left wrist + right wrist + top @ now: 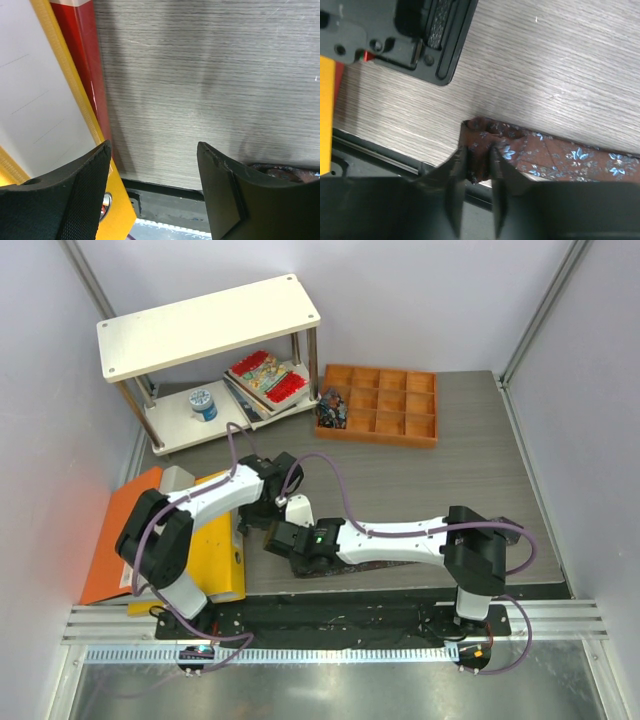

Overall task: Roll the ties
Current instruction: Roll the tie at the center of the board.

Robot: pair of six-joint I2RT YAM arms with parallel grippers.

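A dark brown tie with small blue flowers lies flat along the near edge of the table. In the top view it shows only as a dark strip under my right arm. My right gripper is shut on the tie's folded left end, which bunches up between its fingers. My left gripper is open and holds nothing. It hangs over bare table just left of the right gripper, beside the yellow binder. A scrap of the tie peeks past its right finger.
A yellow binder and an orange folder lie at the left. At the back, a white shelf holds red patterned books and a blue spool. An orange compartment tray stands at the back right.
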